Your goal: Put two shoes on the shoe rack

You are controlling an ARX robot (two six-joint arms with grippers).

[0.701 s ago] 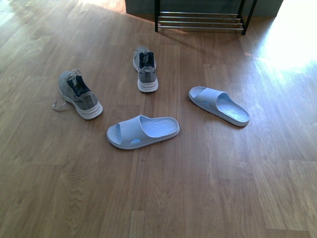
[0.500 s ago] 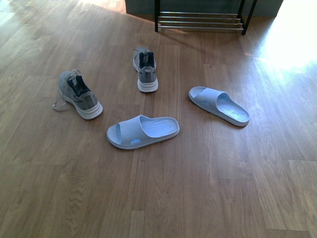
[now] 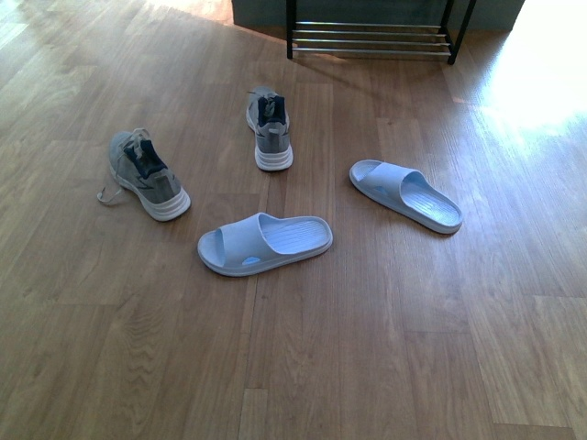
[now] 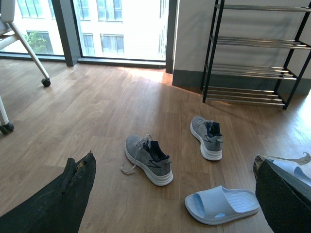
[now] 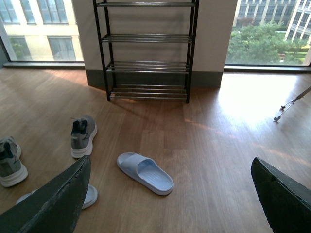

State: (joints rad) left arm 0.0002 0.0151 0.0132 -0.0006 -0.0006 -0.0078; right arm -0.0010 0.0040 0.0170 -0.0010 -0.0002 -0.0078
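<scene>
Shoes lie scattered on the wooden plank floor point(image 3: 385, 367) in front of the black-framed shoe rack with silver rod shelves point(image 5: 148, 65), none on it yet: grey knit lace-up sneakers point(image 3: 269, 133) nearer the rack, pale blue rubber slide sandals point(image 3: 266, 243) farther out. My left claw point(image 4: 172, 160) and right claw point(image 5: 170, 162) both gape wide and empty, which I judge suits a first pick.
</scene>
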